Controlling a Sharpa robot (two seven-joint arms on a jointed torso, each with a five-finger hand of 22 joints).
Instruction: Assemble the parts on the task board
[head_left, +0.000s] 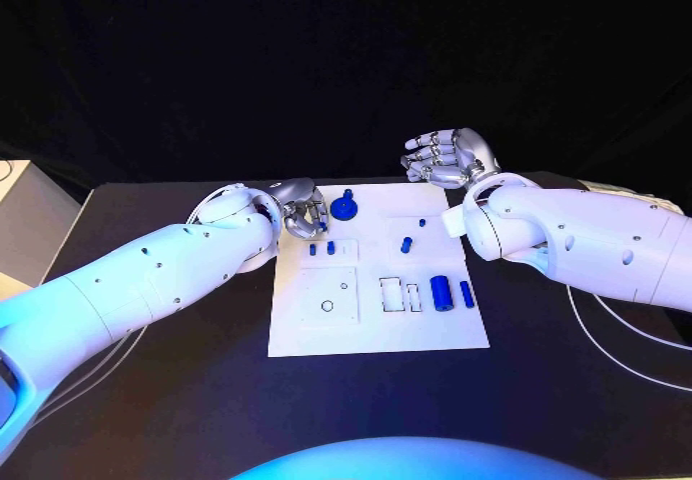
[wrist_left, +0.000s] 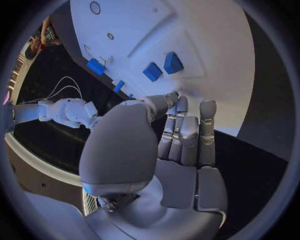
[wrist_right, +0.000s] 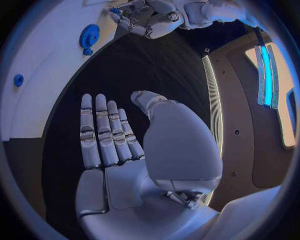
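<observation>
The task board is lying flat in the middle of the black tabletop, and every place below is given against it. Nearest the robot, on the board's right part, two blue cylinders are lying side by side, just beside a pair of small rectangular slots. Left of them a square recessed panel with a small ring is sitting. Farther back, two short blue pegs are lying close to the board's left edge, and a small blue peg is sitting near the middle.

The left hand is hovering over the board's far left corner, closed and grasping a small blue piece, its fingers curled around it, with the two short pegs just ahead of them. A blue gear is lying just beside this hand.

The right hand is hanging beyond the board's far right corner, released and empty.
</observation>
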